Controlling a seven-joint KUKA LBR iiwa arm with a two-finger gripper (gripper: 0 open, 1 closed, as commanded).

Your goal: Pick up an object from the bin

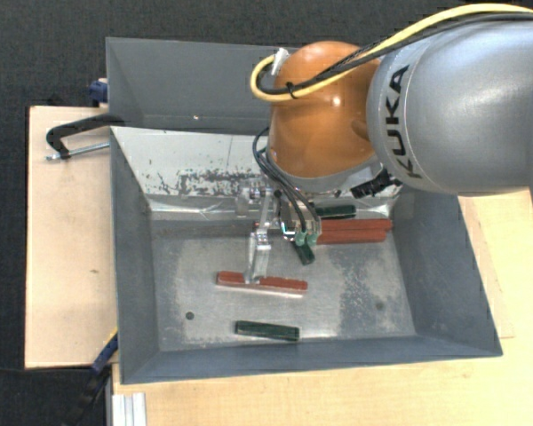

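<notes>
Red flat bar (284,284) lay mid-floor of the bin (133,264), clear of the walls, so I judged it the easy pick. Gripper (259,272) sat over its middle, likely for balance; open or closed, I couldn't tell.

Scuffed matt metal bin (373,304) (speckled floor), glossy orange cover (320,122)

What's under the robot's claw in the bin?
A thin red-brown bar lies flat on the floor of the bin, right under the gripper. The gripper covers part of the bar, so whether they touch is hidden.
</notes>
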